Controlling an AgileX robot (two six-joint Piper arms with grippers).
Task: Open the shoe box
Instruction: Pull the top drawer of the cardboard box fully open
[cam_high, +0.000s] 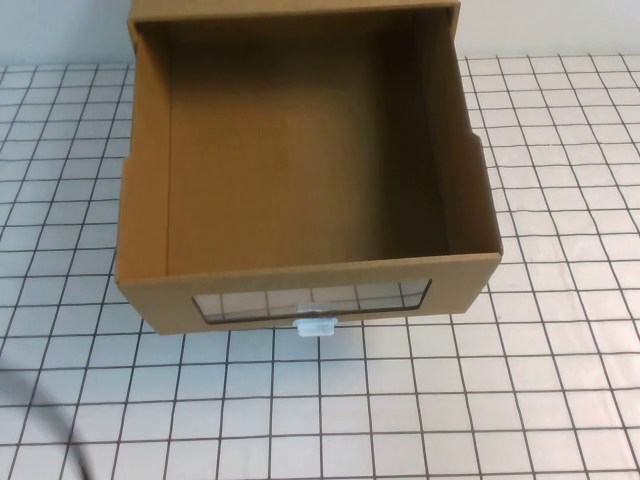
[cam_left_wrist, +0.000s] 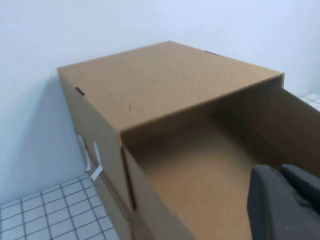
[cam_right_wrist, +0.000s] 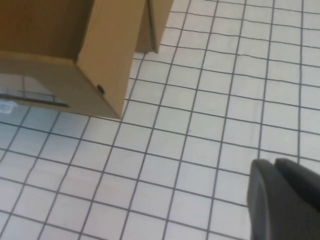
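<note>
The brown cardboard shoe box (cam_high: 150, 200) stands in the middle of the grid table, its drawer pulled out toward me and empty inside. The drawer front has a clear window (cam_high: 310, 298) and a small white pull tab (cam_high: 316, 325). The outer sleeve (cam_left_wrist: 165, 80) sits against the back wall. Neither arm shows in the high view. My left gripper (cam_left_wrist: 279, 170) hangs shut and empty clear of the drawer, to the near left. My right gripper (cam_right_wrist: 274, 162) is shut and empty over bare table, off the drawer's front corner (cam_right_wrist: 107, 55).
White tape strips (cam_left_wrist: 92, 160) hang on the sleeve's side. A dark cable (cam_high: 50, 420) curves over the table at the near left. White gridded table (cam_high: 500, 400) spreads in front of and to both sides of the box. A pale wall stands behind it.
</note>
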